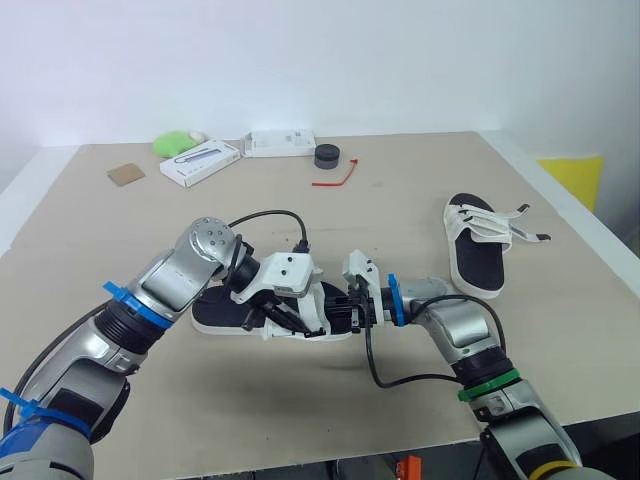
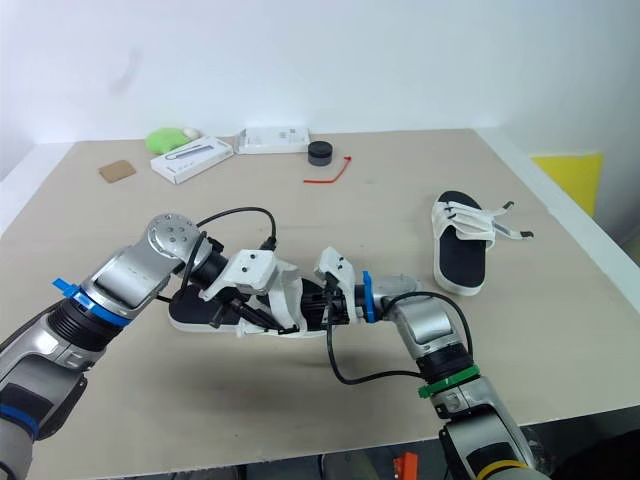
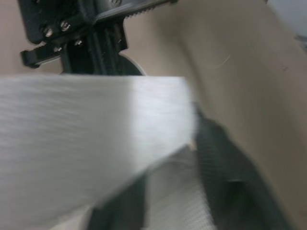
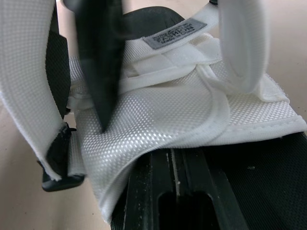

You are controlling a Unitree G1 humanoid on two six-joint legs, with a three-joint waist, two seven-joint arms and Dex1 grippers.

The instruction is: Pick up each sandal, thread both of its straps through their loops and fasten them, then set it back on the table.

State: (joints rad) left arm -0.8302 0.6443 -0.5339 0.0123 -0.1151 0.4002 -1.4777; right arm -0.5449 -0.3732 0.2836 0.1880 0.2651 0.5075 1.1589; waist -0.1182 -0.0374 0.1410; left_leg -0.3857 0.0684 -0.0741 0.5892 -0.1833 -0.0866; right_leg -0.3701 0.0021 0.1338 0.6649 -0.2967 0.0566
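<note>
A white-soled sandal (image 1: pixel 215 312) with a black footbed lies near the table's front, its white woven straps (image 4: pixel 158 110) loose. My left gripper (image 1: pixel 283 318) is down over the straps at the sandal's right end. My right gripper (image 1: pixel 340 312) comes in from the right, facing the left one, and is shut on the edge of a strap. In the left wrist view a white strap (image 3: pixel 91 139) runs close across, with the footbed (image 3: pixel 230 182) behind it. The second sandal (image 1: pixel 478 250) lies flat at the right, its straps (image 1: pixel 515 228) splayed open.
Along the back edge sit two white boxes (image 1: pixel 200 161) (image 1: pixel 280 143), a green object (image 1: pixel 175 142), a black roll (image 1: pixel 327 156), a red tie (image 1: pixel 335 178) and a brown square (image 1: pixel 126 174). Bare table (image 1: pixel 400 210) lies between the sandals. The table's right edge runs close to the right of the second sandal.
</note>
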